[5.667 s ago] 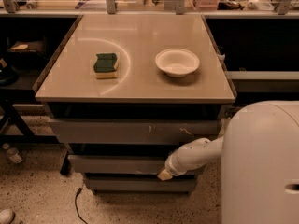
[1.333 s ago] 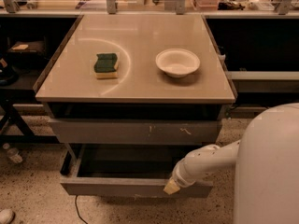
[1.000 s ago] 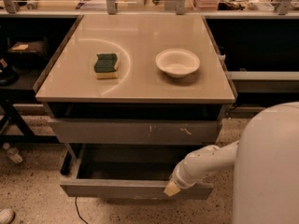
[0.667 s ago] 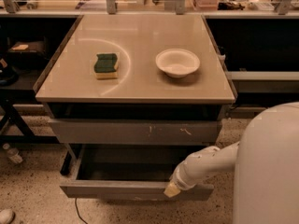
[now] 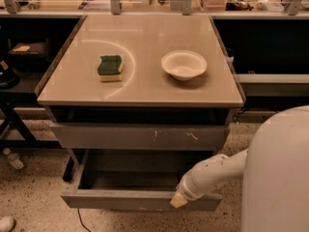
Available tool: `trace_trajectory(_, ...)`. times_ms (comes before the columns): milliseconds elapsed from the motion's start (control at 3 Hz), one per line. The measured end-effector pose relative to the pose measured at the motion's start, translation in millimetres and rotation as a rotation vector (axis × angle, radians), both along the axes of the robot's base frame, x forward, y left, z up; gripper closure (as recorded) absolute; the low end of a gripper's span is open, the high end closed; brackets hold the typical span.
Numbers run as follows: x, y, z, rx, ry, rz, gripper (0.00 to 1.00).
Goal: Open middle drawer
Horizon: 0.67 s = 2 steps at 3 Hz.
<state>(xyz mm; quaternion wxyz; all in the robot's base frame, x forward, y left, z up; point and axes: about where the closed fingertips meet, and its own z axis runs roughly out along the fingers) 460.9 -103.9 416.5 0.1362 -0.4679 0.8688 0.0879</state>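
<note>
The middle drawer (image 5: pixel 120 199) stands pulled out under the table, its plain grey front toward me and its smooth grey tray interior showing. Above it sits the taller grey front with white scratch marks (image 5: pixel 140 137), closed. My white arm reaches from the right, and the gripper (image 5: pixel 177 202) is at the top edge of the drawer front, right of centre. Only its cream tip shows.
A green and yellow sponge (image 5: pixel 110 68) and a white bowl (image 5: pixel 184 65) rest on the beige tabletop (image 5: pixel 140 88). Dark shelving flanks the table on both sides. My white body (image 5: pixel 277 178) fills the lower right. A cable lies on the speckled floor (image 5: pixel 29 197).
Since the oldest frame the middle drawer has slid out toward me with the gripper at its front. Over the last second the drawer and gripper have moved slightly further toward me.
</note>
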Motion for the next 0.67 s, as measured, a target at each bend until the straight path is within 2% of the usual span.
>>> trace_trajectory(667,-12.0,-0.6,2.9,0.007,0.014,-0.029,1.0)
